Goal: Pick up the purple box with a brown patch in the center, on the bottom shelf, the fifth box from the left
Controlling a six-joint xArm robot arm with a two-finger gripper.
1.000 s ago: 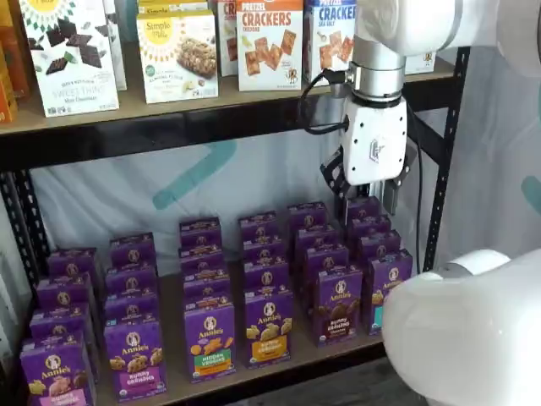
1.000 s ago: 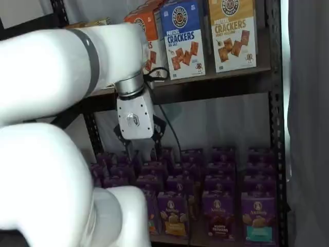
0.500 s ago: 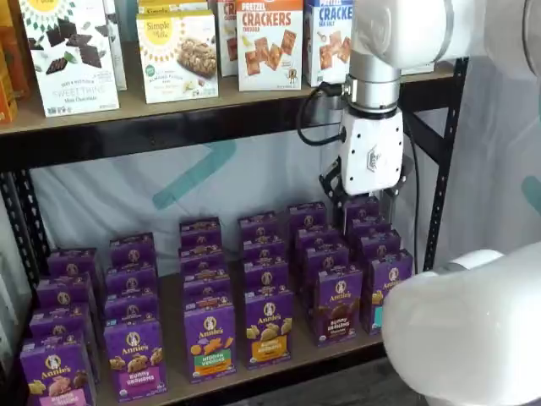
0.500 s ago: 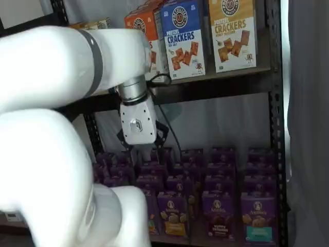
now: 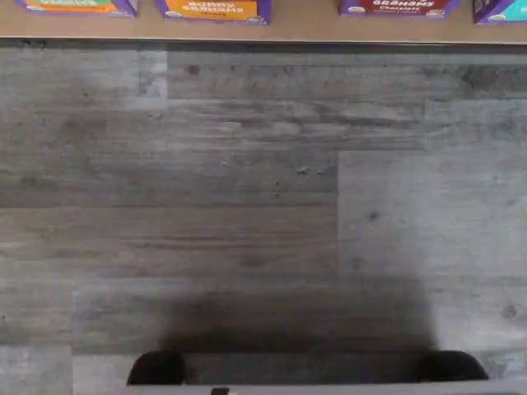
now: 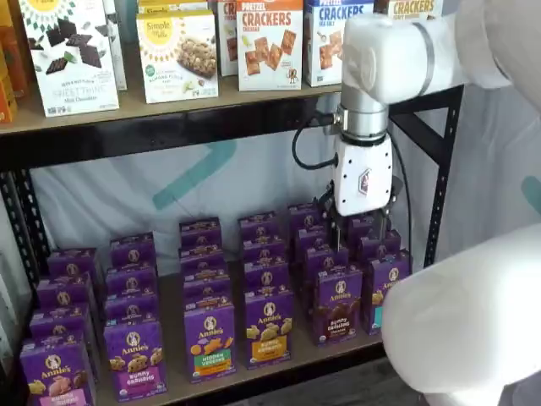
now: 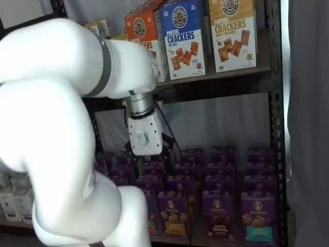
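**Hand hanging over the back rows**

The hand [image 6: 362, 227] hangs vertically from the white arm, above the rear purple cartons; its fingers are hidden among them, so I cannot tell whether they are spread. The purple box [image 6: 337, 306] stands upright at the front of the bottom shelf [image 6: 279, 362], between an orange-patched carton [image 6: 269, 327] and a teal-patched one [image 6: 385, 288]. Cracker boxes [image 7: 183, 38] line the board above.

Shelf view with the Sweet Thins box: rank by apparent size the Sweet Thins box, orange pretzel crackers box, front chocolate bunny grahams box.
1. Sweet Thins box, nearer the camera
2. Orange pretzel crackers box
3. The purple box
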